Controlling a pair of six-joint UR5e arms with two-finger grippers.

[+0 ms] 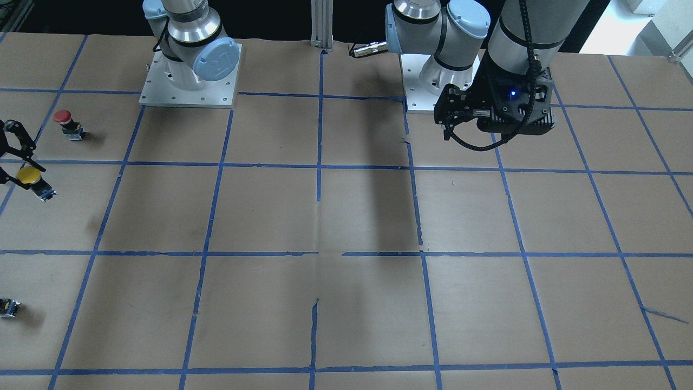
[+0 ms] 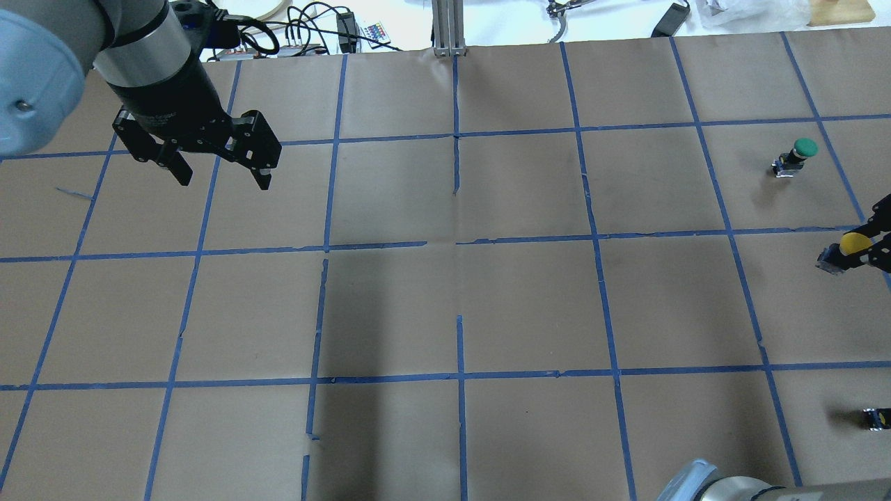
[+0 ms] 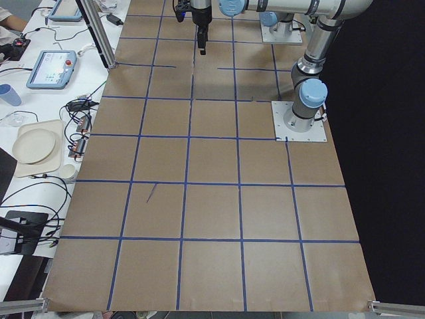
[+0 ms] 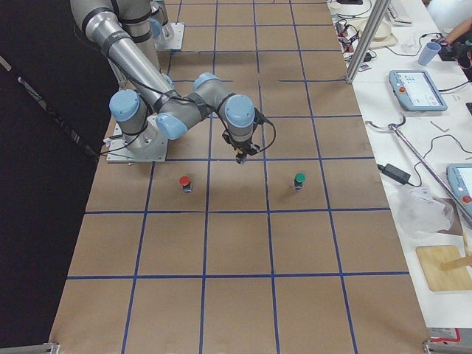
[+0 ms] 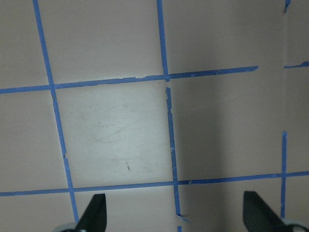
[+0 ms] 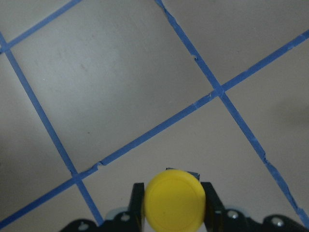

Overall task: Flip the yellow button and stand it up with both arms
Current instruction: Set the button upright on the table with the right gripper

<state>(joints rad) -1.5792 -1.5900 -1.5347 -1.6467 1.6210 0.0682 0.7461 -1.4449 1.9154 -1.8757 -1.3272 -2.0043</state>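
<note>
Yellow button [image 6: 174,205] sits clamped in the right gripper [image 1: 28,174] at the far right-hand end of the table [image 2: 529,299], w/ black fingers [image 6: 211,203] pressed to either side of the round cap. The wrist cam looks straight onto the cap face, so the button's long axis appears to run along the fingers, cap toward the wrist & blocky body pointing away toward the paper. In the front-facing view the body shows below & beside the cap. The left gripper [image 2: 224,179] hangs spread wide & empty over the opposite end, fingertips [image 5: 96,212] bracketing nothing but blue tape lines. The button lies well apart from it, across nearly the whole grid toward the robot's right. The right arm is thus the only one near, & any two-arm handover probably needs a meeting nearer mid-table. The right gripper is cut off by the frame edge in both the overhead & front-facing views. The button's body is hidden beneath the cap in the wrist view. The body hangs clear of the paper. In the right-side view the held part is too small to make out. Nearby stand a red-capped button [image 1: 63,116] & a green-capped button [image 2: 804,147].
</note>
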